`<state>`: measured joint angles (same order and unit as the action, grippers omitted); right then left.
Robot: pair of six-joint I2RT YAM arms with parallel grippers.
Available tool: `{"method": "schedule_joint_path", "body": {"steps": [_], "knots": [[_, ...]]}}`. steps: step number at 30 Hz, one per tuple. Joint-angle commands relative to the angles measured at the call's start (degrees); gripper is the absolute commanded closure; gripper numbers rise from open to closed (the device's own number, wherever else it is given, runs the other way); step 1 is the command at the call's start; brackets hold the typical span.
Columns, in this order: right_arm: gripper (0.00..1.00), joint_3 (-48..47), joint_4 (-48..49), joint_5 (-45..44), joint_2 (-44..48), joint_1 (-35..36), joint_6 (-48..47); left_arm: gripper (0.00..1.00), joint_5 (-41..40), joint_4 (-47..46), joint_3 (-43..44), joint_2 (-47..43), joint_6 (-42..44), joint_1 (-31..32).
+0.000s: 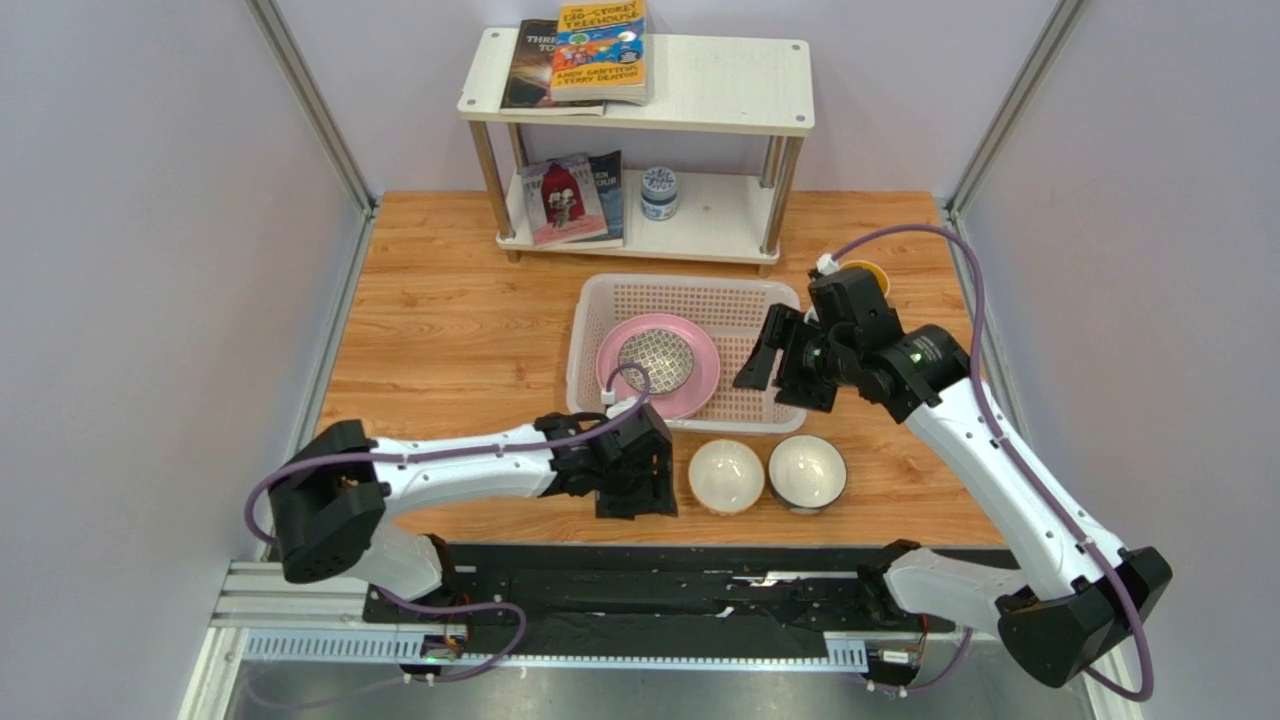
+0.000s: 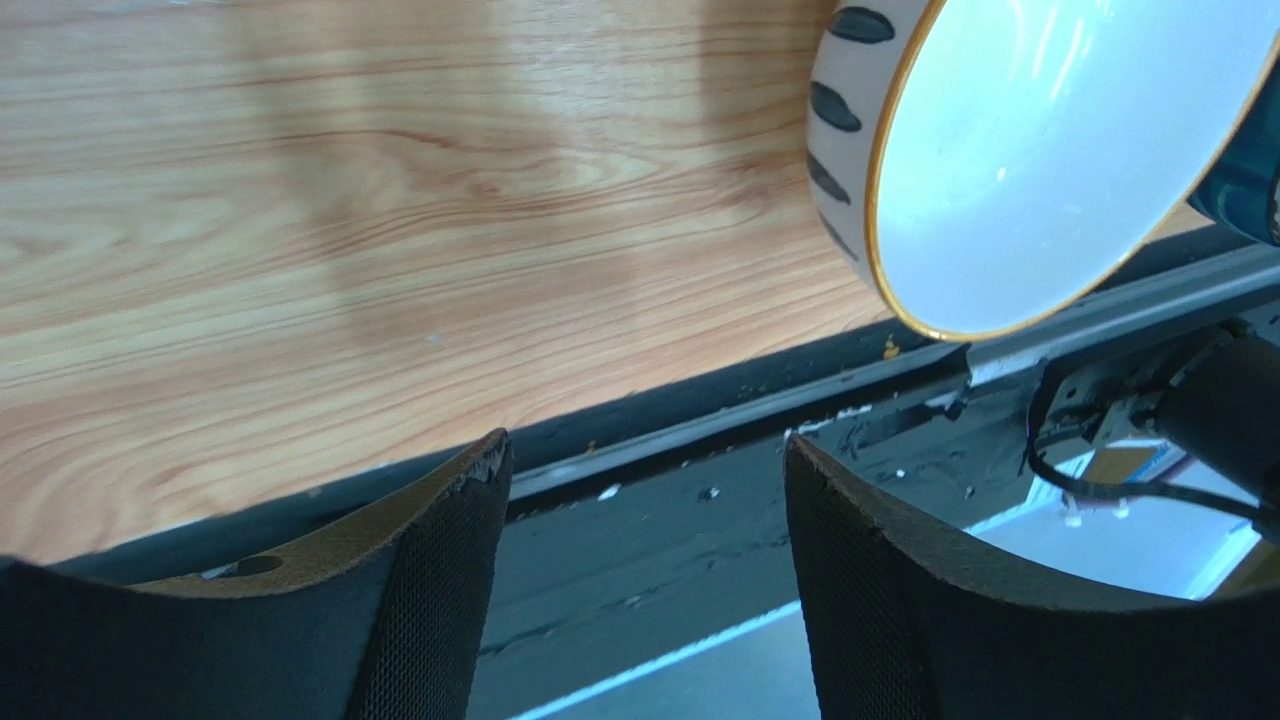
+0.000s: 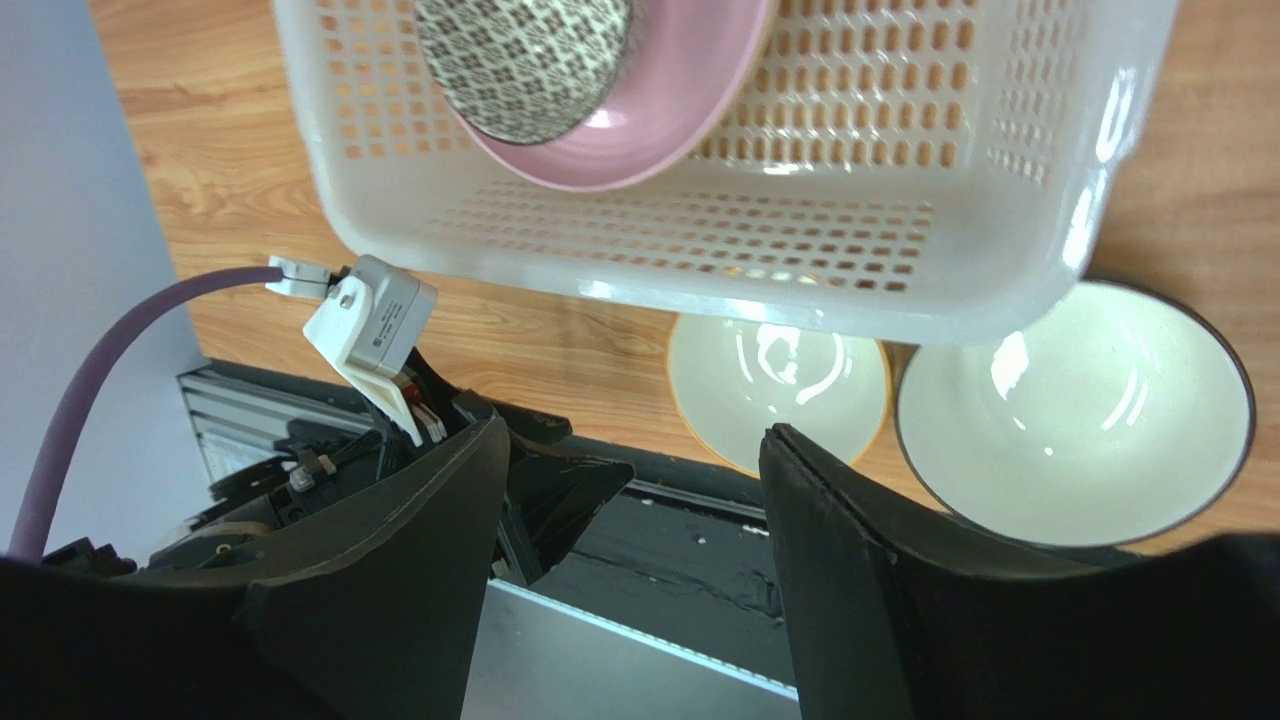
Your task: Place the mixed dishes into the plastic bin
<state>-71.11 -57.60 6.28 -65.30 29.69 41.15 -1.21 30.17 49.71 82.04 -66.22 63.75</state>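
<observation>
The white plastic bin holds the pink plate with the grey patterned bowl on it. Two white bowls sit on the table in front of the bin. My left gripper is open and empty just left of the orange-rimmed bowl, pointing at the table's near edge. My right gripper is open and empty above the bin's right side. The right wrist view shows the bin, plate and both bowls. The mug peeks out behind the right arm. The pale yellow plate is out of view.
A white two-tier shelf with books and a small blue-white jar stands at the back. A black rail runs along the table's near edge. Grey walls close in both sides.
</observation>
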Motion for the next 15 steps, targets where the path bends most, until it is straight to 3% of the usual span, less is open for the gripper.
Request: {"method": "schedule_joint_path", "body": {"steps": [1, 15], "knots": [[0.33, 2.03, -1.28, -1.36, 3.86, -0.34, 1.66, 0.28, -5.81, -8.29, 2.84, 3.03, -5.41, 2.08], [0.33, 1.77, -3.65, -1.19, 6.15, -2.0, 0.25, 0.28, -6.7, -2.84, 16.46, 12.16, -1.46, 2.44]]}}
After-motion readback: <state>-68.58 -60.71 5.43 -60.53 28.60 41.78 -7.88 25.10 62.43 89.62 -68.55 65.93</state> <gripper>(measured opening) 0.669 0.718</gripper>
